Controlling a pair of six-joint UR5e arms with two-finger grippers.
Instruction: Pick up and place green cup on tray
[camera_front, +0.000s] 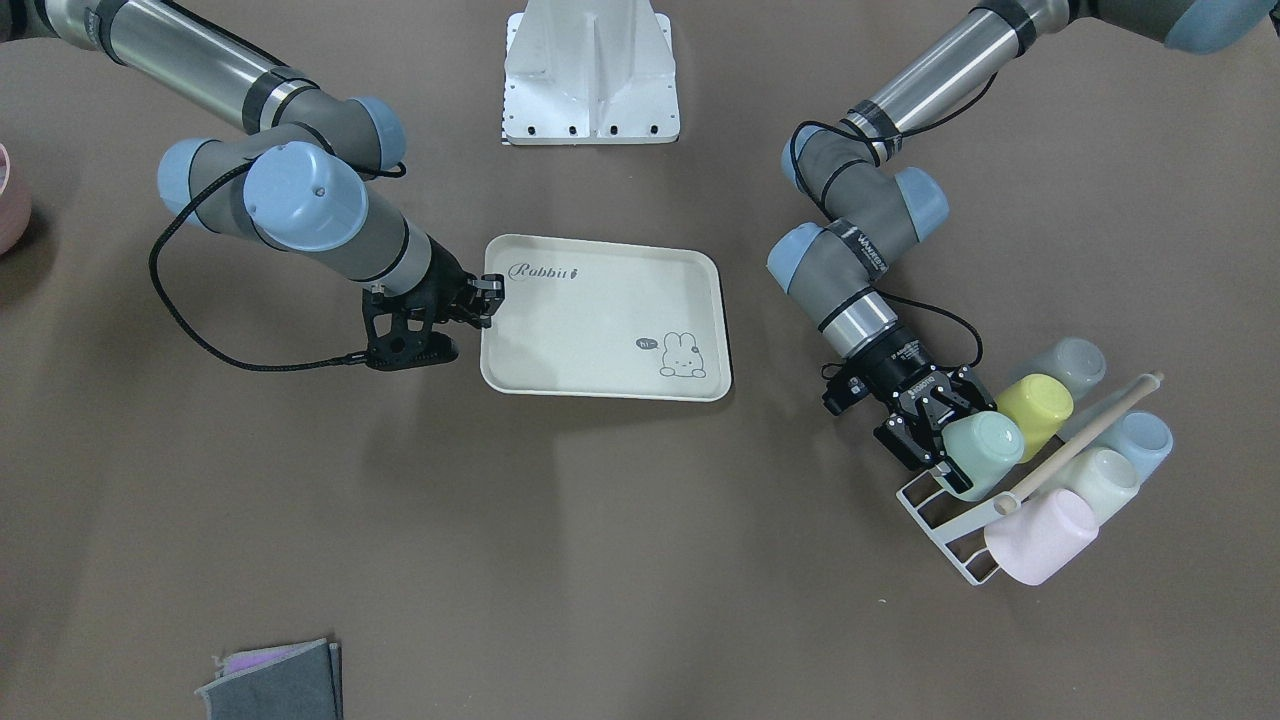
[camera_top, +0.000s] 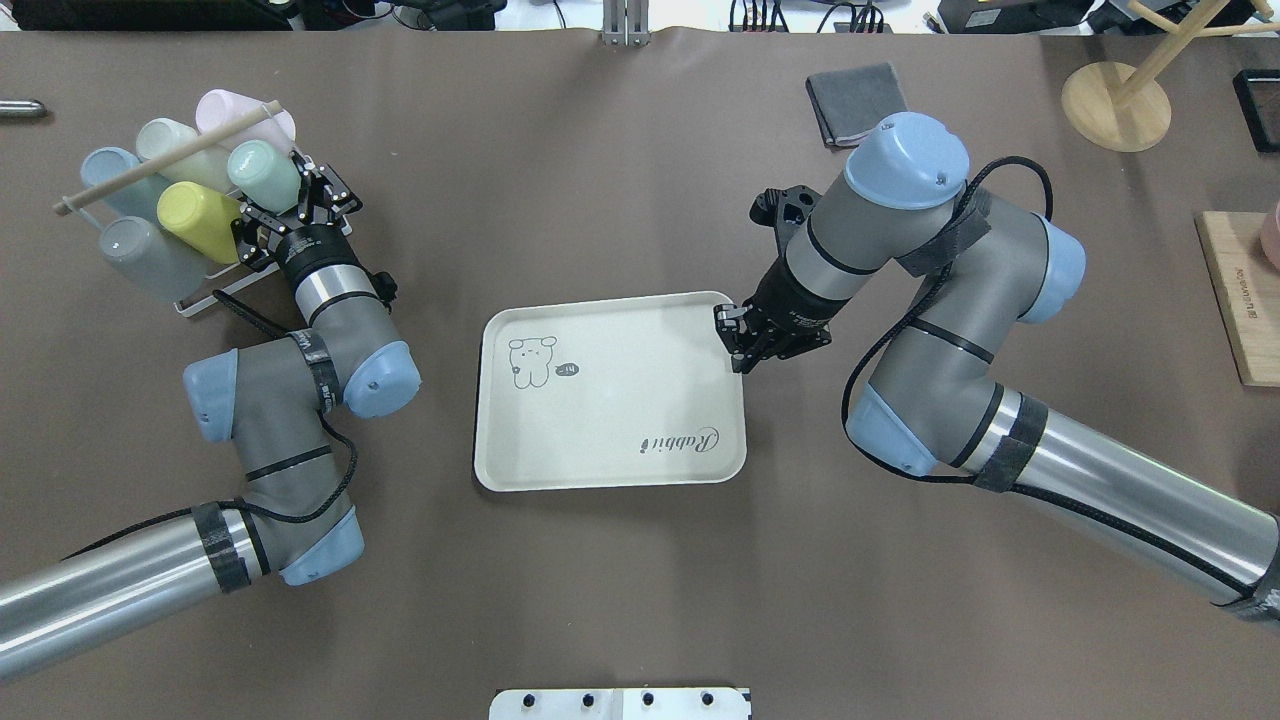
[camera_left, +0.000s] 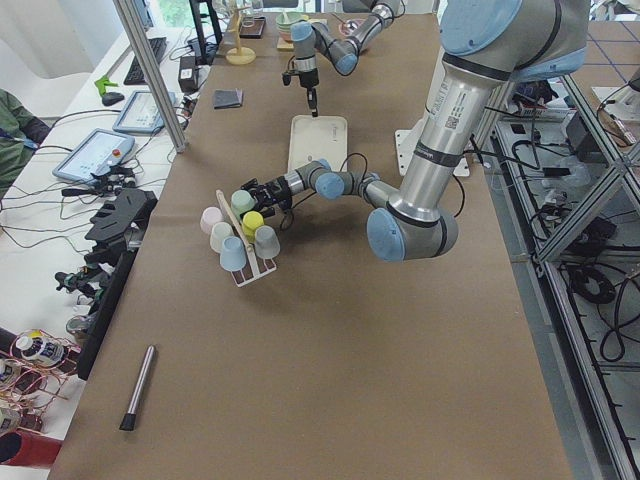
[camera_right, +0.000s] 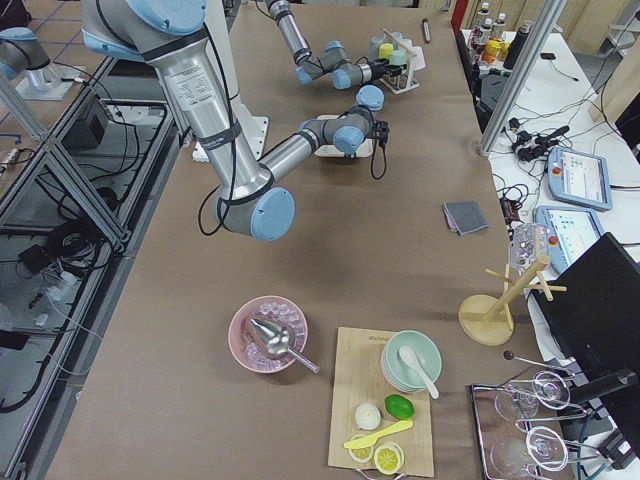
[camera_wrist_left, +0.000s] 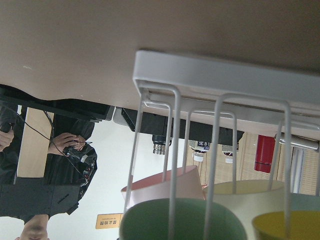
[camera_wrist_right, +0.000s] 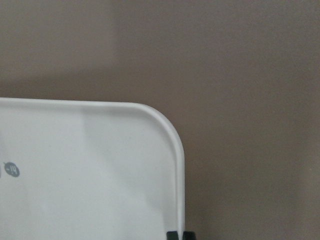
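The green cup sits upside down on a white wire rack among other cups, and also shows in the overhead view and the left wrist view. My left gripper has its fingers on either side of the cup; I cannot tell if they touch it. The cream tray is tilted at the table's middle. My right gripper is shut on the tray's rim at a short side.
The rack also holds yellow, pink, whitish-green, blue and grey cups under a wooden rod. A grey cloth, wooden stand and board lie far right.
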